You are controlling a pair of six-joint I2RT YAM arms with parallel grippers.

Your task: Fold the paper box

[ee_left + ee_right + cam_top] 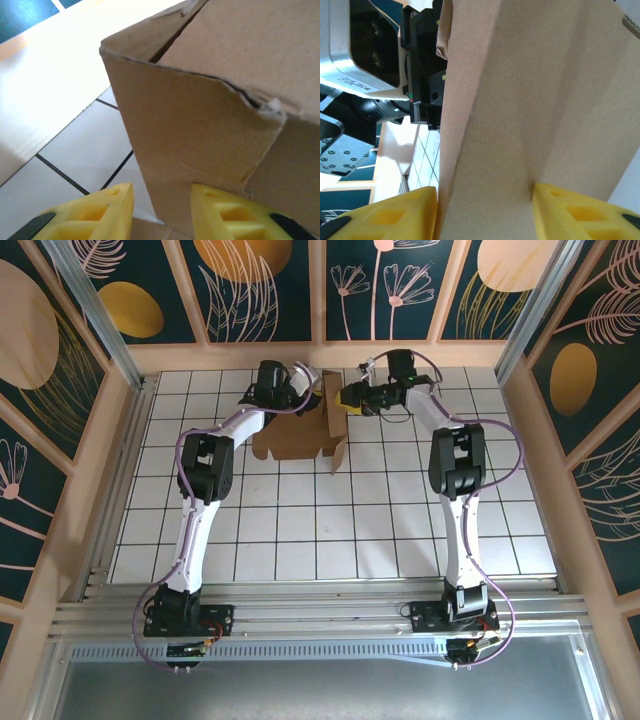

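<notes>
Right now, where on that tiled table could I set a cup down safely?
The near tiles of the table, between the left arm and right arm and short of the paper box, are bare. So are the strips outside each arm. It is crowded far centre, where the left gripper and right gripper meet at the box.

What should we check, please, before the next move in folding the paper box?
1. Paper box partly erected, one wall upright: ok.
2. Folding finished: not ok; part of it lies flat on the table.
3. Left pincer open, with a gap beside the wall: ok.
4. Right pincer straddles a panel; firm grip: cannot tell.
5. Cardboard edge intact: not ok; it looks frayed at one corner.
</notes>
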